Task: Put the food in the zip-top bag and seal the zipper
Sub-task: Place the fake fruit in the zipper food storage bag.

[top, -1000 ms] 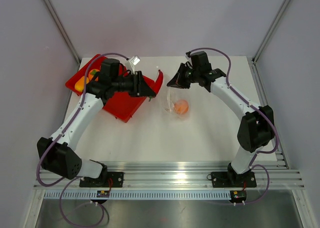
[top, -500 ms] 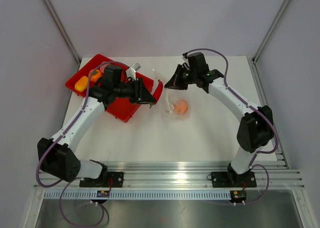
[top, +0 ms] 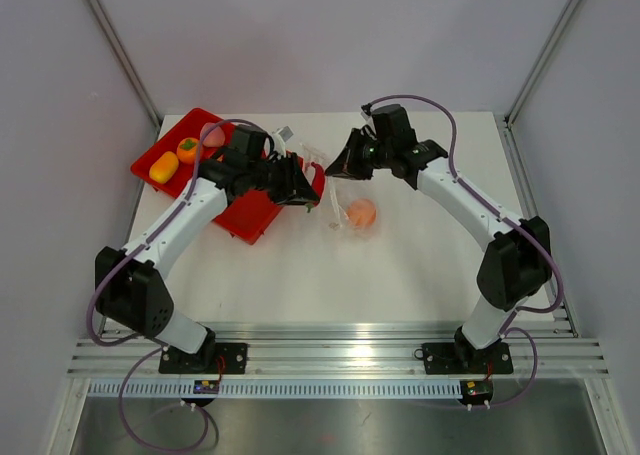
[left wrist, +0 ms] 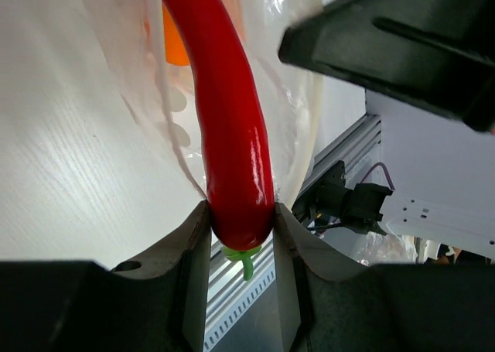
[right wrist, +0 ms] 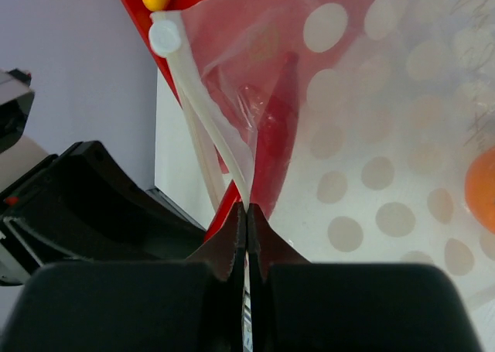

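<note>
Gripping a red chili pepper [left wrist: 232, 120] at its stem end, left gripper [left wrist: 241, 213] had both jaws clamped on it, with the green stem poking out below the fingers. The pepper's long end ran up into the mouth of the zip-top bag [right wrist: 387, 135]; the right wrist view showed it red through the dotted film. Right gripper [right wrist: 246, 213] was fully closed, pinching the bag's mouth edge right at the zipper [right wrist: 203, 116] and holding that edge up off the table [top: 400, 275]. One orange ball [top: 362, 213] sat inside the bag, low on the table. Red tray [top: 250, 213] lay just left of the bag under the left arm, with a pink ball [top: 212, 135], orange fruit [top: 187, 150] and yellow piece [top: 163, 167] grouped at its far-left corner.
</note>
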You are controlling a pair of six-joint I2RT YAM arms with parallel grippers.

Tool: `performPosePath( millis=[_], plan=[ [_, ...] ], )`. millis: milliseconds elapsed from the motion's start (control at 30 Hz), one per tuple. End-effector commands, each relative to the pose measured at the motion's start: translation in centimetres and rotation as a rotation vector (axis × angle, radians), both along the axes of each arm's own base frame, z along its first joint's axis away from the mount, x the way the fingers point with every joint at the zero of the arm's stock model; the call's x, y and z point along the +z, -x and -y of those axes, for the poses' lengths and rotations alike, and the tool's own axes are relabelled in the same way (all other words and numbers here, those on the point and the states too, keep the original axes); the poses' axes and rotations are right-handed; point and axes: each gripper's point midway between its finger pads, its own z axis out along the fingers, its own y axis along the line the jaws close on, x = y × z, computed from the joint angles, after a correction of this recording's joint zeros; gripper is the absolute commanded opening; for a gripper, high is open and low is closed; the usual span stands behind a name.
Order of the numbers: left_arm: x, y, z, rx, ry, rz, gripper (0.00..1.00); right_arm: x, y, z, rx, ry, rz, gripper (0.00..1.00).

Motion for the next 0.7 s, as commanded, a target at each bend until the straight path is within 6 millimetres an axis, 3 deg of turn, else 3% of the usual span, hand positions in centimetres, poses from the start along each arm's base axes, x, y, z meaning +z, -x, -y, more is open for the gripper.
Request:
performPosePath(
  millis=[0,267,333,400,433,533,667],
  plan=[
    [0.5,-2.4,0.3,0.056,-0.045,0.038,0.0,3.3,0.7,-0.8,0.014,-0.046,0.078,0.0],
    [1.1,-4.4,1.0,0.119,-0.1,0.055,0.0,3.5,1.1,-1.2,0.022,-0.049,0.08,0.0],
    [0.8,-4.6,1.4,0.107,-0.106,0.047,0.33,3.5,1.1,-1.3,0.025,-0.052,0.081,0.0],
    [0.7,-4.4,1.8,0.085,-0.104,0.044,0.55,3.3,1.1,-1.2,0.023,-0.049,0.077,0.0],
    [0.8,-4.2,1.9,0.075,-0.106,0.047,0.71,3.3,1.1,-1.2,0.022,-0.048,0.076,0.0],
    [1.2,-3.8,2.3,0.042,-0.097,0.06,0.85,3.0,1.0,-1.1,0.014,-0.039,0.075,0.0],
    [2.6,-2.9,2.2,-0.016,-0.089,0.096,0.86,2.7,0.8,-1.2,0.011,-0.037,0.07,0.0]
  ],
)
